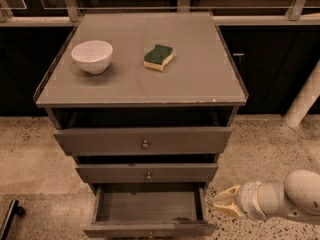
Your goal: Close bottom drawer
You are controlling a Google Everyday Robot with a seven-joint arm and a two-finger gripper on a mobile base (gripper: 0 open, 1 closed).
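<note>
The bottom drawer (149, 229) is the lowest of three grey-brown drawers in the cabinet. It stands pulled far out and its inside is empty. Its front panel with a small knob runs along the bottom edge of the view. My gripper (223, 204) comes in from the lower right on a white arm. Its cream fingertips sit just right of the open drawer's right side, near the front corner, above the floor. I cannot tell whether it touches the drawer.
The top drawer (144, 141) and the middle drawer (148, 173) are each pulled out a little. A white bowl (92, 56) and a green-yellow sponge (158, 57) sit on the cabinet top. A white post (305, 96) stands at the right on the speckled floor.
</note>
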